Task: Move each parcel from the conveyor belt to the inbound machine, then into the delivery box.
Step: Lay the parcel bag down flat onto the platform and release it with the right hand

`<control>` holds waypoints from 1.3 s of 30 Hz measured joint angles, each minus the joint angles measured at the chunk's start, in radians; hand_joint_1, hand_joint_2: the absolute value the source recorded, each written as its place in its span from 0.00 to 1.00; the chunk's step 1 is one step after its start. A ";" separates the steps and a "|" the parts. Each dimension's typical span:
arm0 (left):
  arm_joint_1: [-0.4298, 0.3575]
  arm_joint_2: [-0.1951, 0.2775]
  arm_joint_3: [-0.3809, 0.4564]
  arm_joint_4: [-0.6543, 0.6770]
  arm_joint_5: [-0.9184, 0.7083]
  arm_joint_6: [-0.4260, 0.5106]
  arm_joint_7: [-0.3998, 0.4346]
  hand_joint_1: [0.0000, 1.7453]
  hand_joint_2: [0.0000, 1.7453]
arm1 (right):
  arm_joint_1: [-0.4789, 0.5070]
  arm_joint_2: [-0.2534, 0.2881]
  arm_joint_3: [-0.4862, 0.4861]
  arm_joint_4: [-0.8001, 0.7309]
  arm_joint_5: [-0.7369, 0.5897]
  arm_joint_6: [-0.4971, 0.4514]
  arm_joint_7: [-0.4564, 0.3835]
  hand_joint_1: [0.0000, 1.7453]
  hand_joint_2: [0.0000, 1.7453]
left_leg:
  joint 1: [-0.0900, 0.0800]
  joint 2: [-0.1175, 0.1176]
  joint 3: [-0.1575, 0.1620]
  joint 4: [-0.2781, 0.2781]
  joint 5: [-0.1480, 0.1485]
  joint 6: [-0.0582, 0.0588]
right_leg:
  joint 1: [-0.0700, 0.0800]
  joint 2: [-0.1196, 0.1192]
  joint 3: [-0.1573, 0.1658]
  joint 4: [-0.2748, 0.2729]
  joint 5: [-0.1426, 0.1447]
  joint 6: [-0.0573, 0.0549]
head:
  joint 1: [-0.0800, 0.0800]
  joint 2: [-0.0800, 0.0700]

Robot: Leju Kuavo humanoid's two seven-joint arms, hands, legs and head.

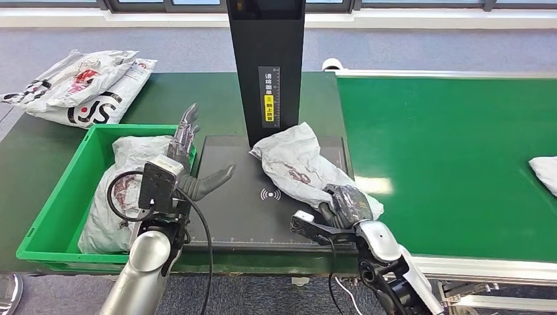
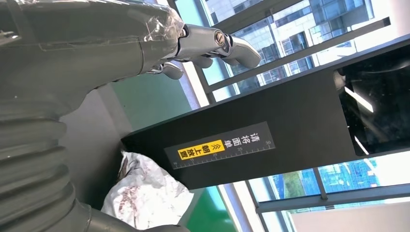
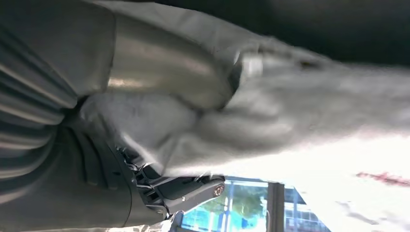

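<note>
A crumpled white parcel [image 1: 295,164] with red print lies on the black plate of the inbound machine [image 1: 240,216], against its black column [image 1: 266,65]. My right hand [image 1: 346,205] grips the parcel's near right end. In the right wrist view the parcel [image 3: 290,121] is pressed into the hand, with the thumb [image 3: 159,72] over it. My left hand [image 1: 190,167] is open, fingers spread, holding nothing, above the plate's left edge beside the green delivery box [image 1: 59,197]. The left wrist view shows its fingers [image 2: 212,43] apart, with the parcel [image 2: 145,193] and column [image 2: 251,140] beyond.
One white parcel [image 1: 118,197] lies inside the green box. More parcels [image 1: 85,85] are piled on the table at the back left. The green conveyor belt [image 1: 446,151] runs to the right, with another white parcel [image 1: 545,172] at its right edge.
</note>
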 joint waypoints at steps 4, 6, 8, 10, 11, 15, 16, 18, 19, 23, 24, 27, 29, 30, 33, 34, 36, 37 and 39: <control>0.000 0.002 0.000 0.001 0.002 0.005 0.002 0.00 1.00 | -0.008 -0.001 0.000 0.030 -0.060 -0.057 -0.020 0.00 1.00 | 0.000 0.000 0.000 0.000 0.000 0.000 | 0.000 0.000 0.000 0.000 0.000 0.000 | 0.000 0.000; 0.000 0.004 0.000 0.001 0.004 0.011 0.002 0.00 1.00 | -0.009 -0.001 -0.005 0.035 -0.147 -0.084 -0.063 0.00 1.00 | 0.000 0.000 0.000 0.000 0.000 0.000 | 0.000 0.000 0.000 0.000 0.000 0.000 | 0.000 0.000; 0.001 0.007 0.000 0.001 0.008 0.017 0.002 0.00 1.00 | -0.010 -0.001 -0.012 0.035 -0.227 -0.108 -0.102 0.00 1.00 | 0.000 0.000 0.000 0.000 0.000 0.000 | 0.000 0.000 0.000 0.000 0.000 0.000 | 0.000 0.000; 0.003 0.011 0.000 0.001 0.012 0.023 0.001 0.00 1.00 | -0.008 -0.001 -0.023 0.032 -0.302 -0.123 -0.134 0.00 1.00 | 0.000 0.000 0.000 0.000 0.000 0.000 | 0.000 0.000 0.000 0.000 0.000 0.000 | 0.000 0.000; 0.004 0.012 0.000 0.001 0.014 0.026 -0.001 0.00 1.00 | -0.006 -0.001 -0.030 0.028 -0.342 -0.129 -0.150 0.00 1.00 | 0.000 0.000 0.000 0.000 0.000 0.000 | 0.000 0.000 0.000 0.000 0.000 0.000 | 0.000 0.000; 0.006 0.020 0.000 0.004 0.024 0.037 -0.008 0.00 1.00 | 0.009 -0.001 -0.065 -0.013 -0.498 -0.167 -0.214 0.00 1.00 | 0.000 0.000 0.000 0.000 0.000 0.000 | 0.000 0.000 0.000 0.000 0.000 0.000 | 0.000 0.000; 0.006 0.021 0.000 0.005 0.026 0.039 -0.010 0.00 1.00 | 0.016 -0.001 -0.073 -0.029 -0.535 -0.176 -0.234 0.00 1.00 | 0.000 0.000 0.000 0.000 0.000 0.000 | 0.000 0.000 0.000 0.000 0.000 0.000 | 0.000 0.000; 0.007 0.025 0.000 0.008 0.029 0.042 -0.014 0.00 1.00 | 0.033 0.000 -0.088 -0.071 -0.623 -0.192 -0.285 0.00 1.00 | 0.000 0.000 0.000 0.000 0.000 0.000 | 0.000 0.000 0.000 0.000 0.000 0.000 | 0.000 0.000; 0.007 0.027 0.000 0.010 0.030 0.043 -0.016 0.00 1.00 | 0.042 0.000 -0.095 -0.097 -0.668 -0.196 -0.310 0.00 1.00 | 0.000 0.000 0.000 0.000 0.000 0.000 | 0.000 0.000 0.000 0.000 0.000 0.000 | 0.000 0.000; 0.007 0.033 0.000 0.021 0.025 0.058 -0.028 0.00 1.00 | 0.086 0.000 -0.117 -0.215 -0.813 -0.211 -0.384 0.00 1.00 | 0.000 0.000 0.000 0.000 0.000 0.000 | 0.000 0.000 -0.001 0.000 0.000 0.000 | 0.000 0.000; 0.007 0.035 0.000 0.024 0.019 0.063 -0.030 0.00 1.00 | 0.095 0.000 -0.122 -0.246 -0.840 -0.214 -0.398 0.00 1.00 | 0.000 0.000 0.000 0.000 0.000 0.000 | 0.000 0.000 -0.001 0.000 0.000 0.000 | 0.000 0.000; 0.001 0.039 -0.003 0.036 -0.029 0.084 -0.033 0.00 1.00 | 0.124 0.004 -0.139 -0.337 -0.917 -0.218 -0.431 0.00 1.00 | 0.000 0.000 0.000 0.000 0.000 0.000 | 0.000 0.000 -0.001 0.000 0.000 0.000 | 0.000 0.000; -0.009 0.042 -0.010 0.048 -0.064 0.092 -0.031 0.00 1.00 | 0.140 0.009 -0.150 -0.394 -0.953 -0.219 -0.444 0.00 1.00 | 0.000 0.000 0.000 0.000 0.000 0.000 | 0.000 0.000 -0.001 0.000 0.000 0.000 | 0.000 0.000; -0.016 0.043 -0.014 0.055 -0.083 0.094 -0.027 0.00 1.00 | 0.145 0.012 -0.155 -0.419 -0.961 -0.223 -0.447 0.00 1.00 | 0.000 0.000 0.000 0.000 0.000 0.000 | 0.000 0.000 -0.001 0.000 0.000 0.000 | 0.000 0.000; -0.047 0.047 -0.038 0.088 -0.182 0.084 -0.003 0.00 1.00 | 0.157 0.021 -0.174 -0.474 -0.981 -0.250 -0.459 0.00 1.00 | 0.000 0.000 0.000 0.000 0.000 0.000 | 0.000 0.000 -0.001 0.000 0.000 0.000 | 0.000 0.000; -0.061 0.049 -0.050 0.105 -0.225 0.072 0.006 0.00 1.00 | 0.158 0.024 -0.181 -0.486 -0.991 -0.259 -0.464 0.00 1.00 | 0.000 0.000 0.000 0.000 0.000 0.000 | 0.000 0.000 -0.001 0.000 0.000 0.000 | 0.000 0.000; -0.097 0.050 -0.079 0.150 -0.309 0.042 0.018 0.00 1.00 | 0.159 0.030 -0.193 -0.505 -1.012 -0.268 -0.472 0.00 1.00 | 0.000 0.000 0.000 0.000 0.000 0.000 | 0.000 0.000 -0.001 0.000 0.000 0.000 | 0.000 0.000; -0.119 0.050 -0.096 0.179 -0.345 0.029 0.020 0.00 1.00 | 0.159 0.034 -0.198 -0.511 -1.021 -0.270 -0.475 0.00 1.00 | 0.000 0.000 0.000 0.000 0.000 0.001 | 0.000 0.000 0.000 0.000 0.001 0.001 | 0.000 0.000; -0.163 0.045 -0.132 0.241 -0.401 0.011 0.017 0.00 1.00 | 0.159 0.040 -0.203 -0.516 -1.035 -0.269 -0.480 0.00 1.00 | -0.001 0.000 0.000 0.000 0.001 0.001 | -0.001 0.000 0.000 0.000 0.001 0.001 | 0.000 0.000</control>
